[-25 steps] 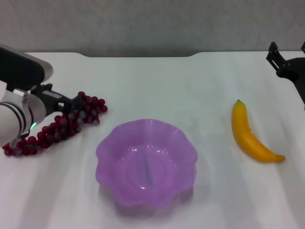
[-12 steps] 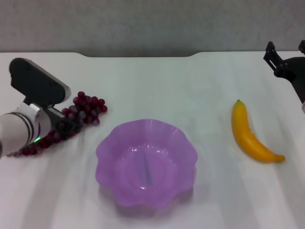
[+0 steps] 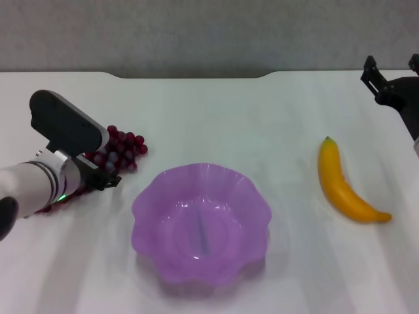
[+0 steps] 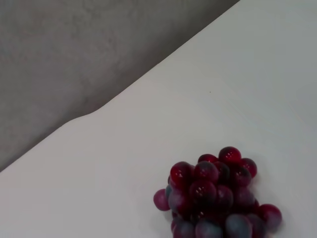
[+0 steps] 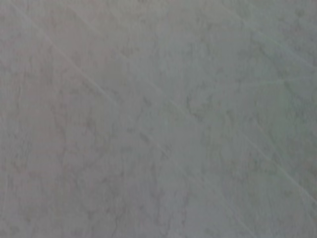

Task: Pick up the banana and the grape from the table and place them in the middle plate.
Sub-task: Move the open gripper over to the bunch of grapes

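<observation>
A: Start with the head view. Where is your left gripper [image 3: 108, 178]?

B: You have it low over the long bunch of small dark red-purple grapes [image 3: 121, 147], at the left of the flat white bench [image 3: 216, 111]. The arm covers the middle of the bunch; you see 1 end of it beyond the wrist housing and a few berries under the forearm. Whether the fingers are released or clenched you cannot tell, as the housing hides them.

A: And the plate?

B: Your translucent purple plastic plate with the wavy scalloped rim [image 3: 141, 203] sits in the middle, near the front edge, just beside the grapes on their right. It holds nothing.

A: The banana?

B: The curved yellow-orange banana with the greenish tip [image 3: 340, 183] lies on the bench well apart from the plate, on its right, tip pointing away from you.

A: The right gripper [image 3: 391, 77]?

B: It is up at the far right corner, beyond the banana and not touching it. 2 dark prongs stand spread apart, so the fingers read as released.

A: Now the left wrist view.

B: You see the bunch's end [image 4: 215, 196] resting on the white bench, with a grey wall behind. No fingers show.

A: Right wrist view?

B: Only a mottled grey surface fills it.
</observation>
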You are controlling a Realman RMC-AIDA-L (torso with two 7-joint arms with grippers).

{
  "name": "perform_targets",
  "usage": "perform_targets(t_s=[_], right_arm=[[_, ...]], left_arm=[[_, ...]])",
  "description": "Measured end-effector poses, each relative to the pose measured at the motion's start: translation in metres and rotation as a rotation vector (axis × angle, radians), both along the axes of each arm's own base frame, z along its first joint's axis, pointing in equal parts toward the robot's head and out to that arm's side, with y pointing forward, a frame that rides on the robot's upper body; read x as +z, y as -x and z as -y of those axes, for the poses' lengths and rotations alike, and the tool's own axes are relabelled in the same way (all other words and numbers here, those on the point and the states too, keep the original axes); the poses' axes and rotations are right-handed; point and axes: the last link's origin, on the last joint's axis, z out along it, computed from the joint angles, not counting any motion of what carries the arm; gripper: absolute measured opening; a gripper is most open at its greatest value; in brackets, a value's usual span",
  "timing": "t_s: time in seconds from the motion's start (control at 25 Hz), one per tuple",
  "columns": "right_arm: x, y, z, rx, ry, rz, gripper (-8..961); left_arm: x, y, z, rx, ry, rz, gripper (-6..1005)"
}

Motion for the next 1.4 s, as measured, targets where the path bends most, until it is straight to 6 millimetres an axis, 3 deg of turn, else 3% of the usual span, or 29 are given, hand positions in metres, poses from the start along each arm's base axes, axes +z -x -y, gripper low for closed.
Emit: perform_targets(t_s=[0.72, 1.28, 1.4], right_arm=[[-0.001, 0.003, -0.001, 0.006, 0.001, -0.012, 892], [0.0, 0.002, 0.001, 0.006, -0.006, -0.018, 892], [0.0, 0.002, 0.001, 0.006, -0.006, -0.019, 892]], left_arm=[[-0.003, 0.013, -0.007, -0.008, -0.025, 0.002, 893], [-0.005, 0.016, -0.006, -0.007, -0.023, -0.005, 531], [-0.004, 0.016, -0.005, -0.004, -0.027, 0.0, 517]])
